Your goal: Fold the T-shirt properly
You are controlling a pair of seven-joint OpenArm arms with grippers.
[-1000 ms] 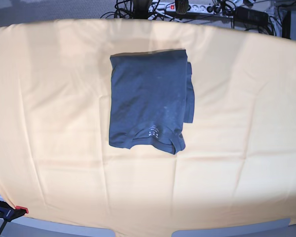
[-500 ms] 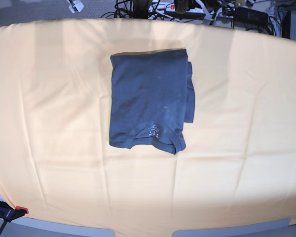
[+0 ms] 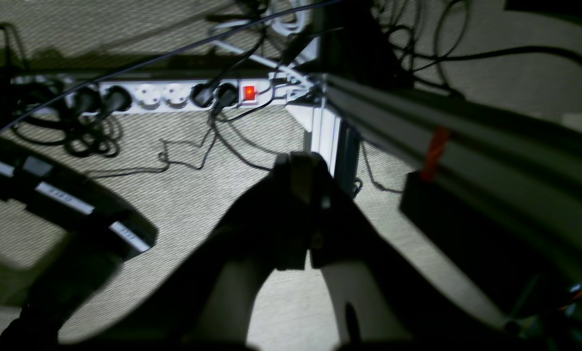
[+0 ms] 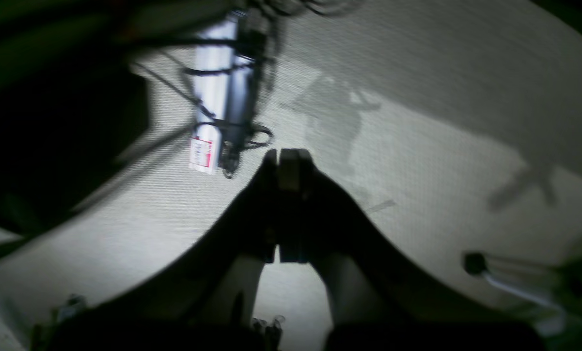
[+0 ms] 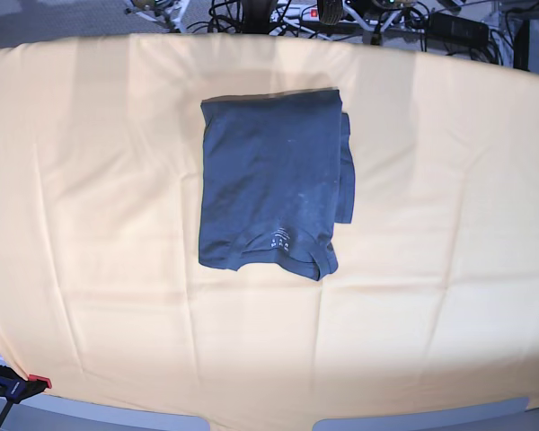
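The T-shirt [image 5: 271, 180] lies folded into a compact rectangle in the middle of the counter [image 5: 449, 224], on the pale yellow-orange cloth, with its collar and small white print toward the near edge. One layer sticks out a little along its right side, so the edges are not perfectly flush. Both arms are off the counter: the left claw [image 3: 304, 168] and the right claw [image 4: 287, 163] each have their jaws pressed together, holding nothing, and look down at carpet, cables and a power strip [image 3: 173, 95]. The folding looks essentially done; at most that protruding edge could be tidied.
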